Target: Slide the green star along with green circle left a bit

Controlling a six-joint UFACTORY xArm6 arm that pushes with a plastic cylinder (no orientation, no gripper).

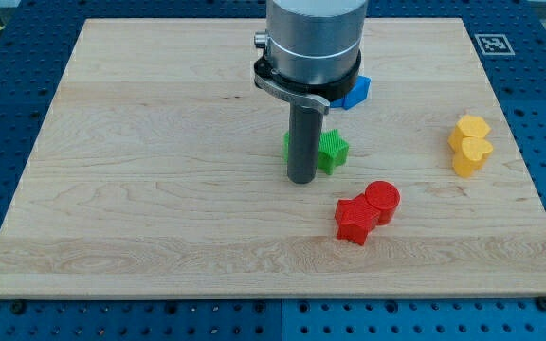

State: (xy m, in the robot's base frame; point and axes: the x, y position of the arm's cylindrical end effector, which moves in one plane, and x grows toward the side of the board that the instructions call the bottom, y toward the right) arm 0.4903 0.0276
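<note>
1. Wooden surface point(159, 142) sits on a blue pegboard bench, with a small printed marker tag point(493, 44) near its top right corner. Its whole left half carries nothing I can see.

2. Near the middle, my tip point(301, 180) rests on the wood. The rod stands in front of the green blocks and hides part of them.

3. A sliver of green point(288, 148) shows just at the rod's left edge; I judge it to be the green circle, but its shape is too hidden to confirm.

4. Touching the rod's right side is the green star point(333, 151), its ridged points visible.

5. There are no fingers on this arm, so nothing is open, closed or held; the rod only pushes.

6. Just above and behind, a blue block point(354, 91) peeks out from under the arm's grey body; its shape is unclear.

7. Lower right of my tip, a red star point(354, 220) and a red cylinder point(382, 201) lie touching each other.

8. Far right, two yellow blocks point(469, 145) sit together, well apart from the rest.

9. Step in hand, as I judge it: lining up for the push. The tip appears to be in front of the pair, not on the right of it.

10. Next move calls for getting the tip to the star's right side, then pushing left so the star drives the circle along with it, only a short way.
</note>
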